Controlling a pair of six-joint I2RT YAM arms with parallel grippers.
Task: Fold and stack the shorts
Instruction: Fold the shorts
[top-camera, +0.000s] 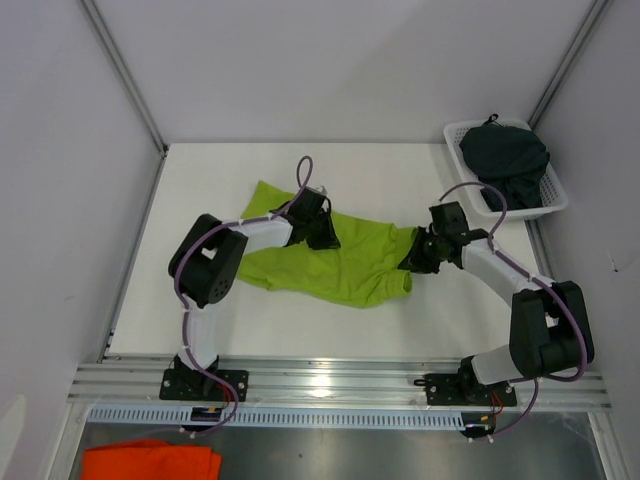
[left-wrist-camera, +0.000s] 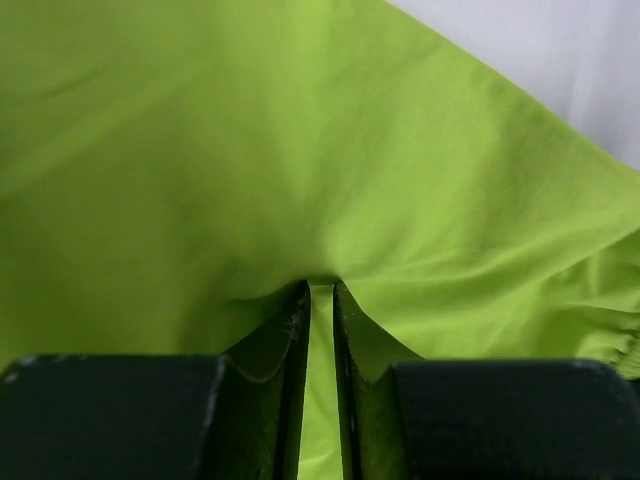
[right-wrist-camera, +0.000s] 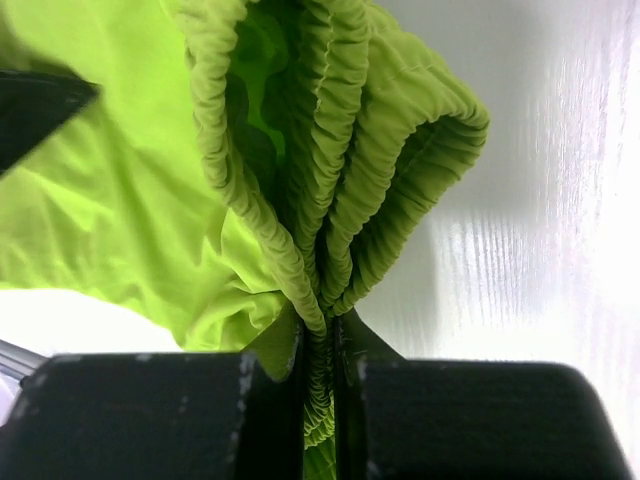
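On the white desk (top-camera: 200, 180) the lime green shorts (top-camera: 350, 265) lie spread mid-desk. The white basket (top-camera: 556, 200) at the far right corner holds the dark shorts (top-camera: 505, 155). Left gripper (left-wrist-camera: 320, 290) pinches a fold of lime fabric; right gripper (right-wrist-camera: 322, 335) is clamped tight on the bunched waistband

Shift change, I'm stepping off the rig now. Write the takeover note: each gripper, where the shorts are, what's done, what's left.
Grippers: the left gripper is shut on a pinch of the lime green shorts, mid-fabric; the right gripper is shut on their bunched waistband.
Things: the lime green shorts lie rumpled on the table; the dark shorts are heaped in the white basket, far right corner.
Done: no finished fold, no stack.
Left: fold the green pair, fetch and fold the dark pair, stack them.
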